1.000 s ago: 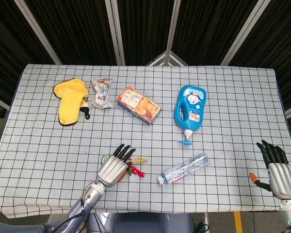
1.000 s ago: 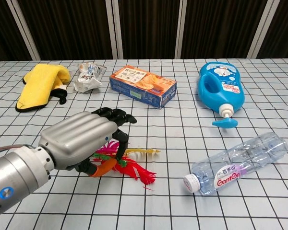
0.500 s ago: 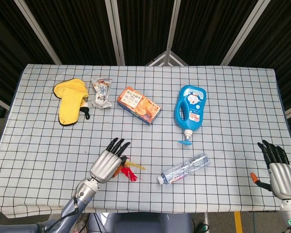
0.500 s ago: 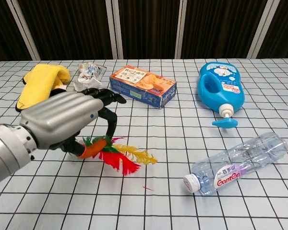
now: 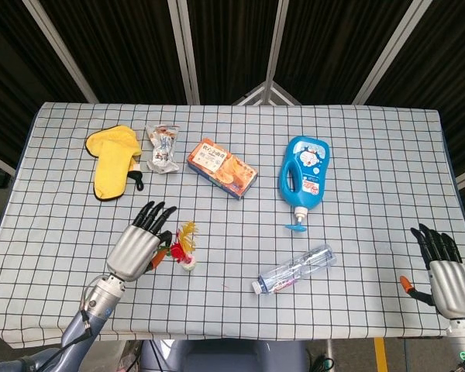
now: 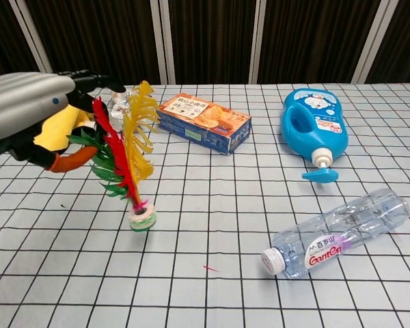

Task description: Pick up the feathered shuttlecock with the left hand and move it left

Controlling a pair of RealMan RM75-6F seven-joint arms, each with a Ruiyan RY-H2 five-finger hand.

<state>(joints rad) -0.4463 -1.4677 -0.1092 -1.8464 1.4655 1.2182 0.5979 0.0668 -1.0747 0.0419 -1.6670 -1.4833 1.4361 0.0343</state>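
Note:
The feathered shuttlecock [image 5: 184,249] has red, yellow and green feathers and a small round base. My left hand [image 5: 136,249] holds it by the feathers at the near left of the checked table [image 5: 356,147]. In the chest view the shuttlecock [image 6: 128,154] hangs base down just over the cloth, and the left hand [image 6: 34,113] grips the green and red feathers from the left. My right hand [image 5: 447,280] rests by the table's near right edge with fingers apart, holding nothing.
A yellow cloth [image 5: 112,159] and a foil snack packet [image 5: 161,147] lie at the far left. An orange and blue box [image 5: 222,167] and a blue detergent bottle [image 5: 303,174] lie further back. A clear water bottle [image 5: 294,269] lies near the front.
My left hand has lifted the shuttlecock off the cloth and carried it left. The shuttlecock went from lying flat to hanging base down. The right hand stayed still.

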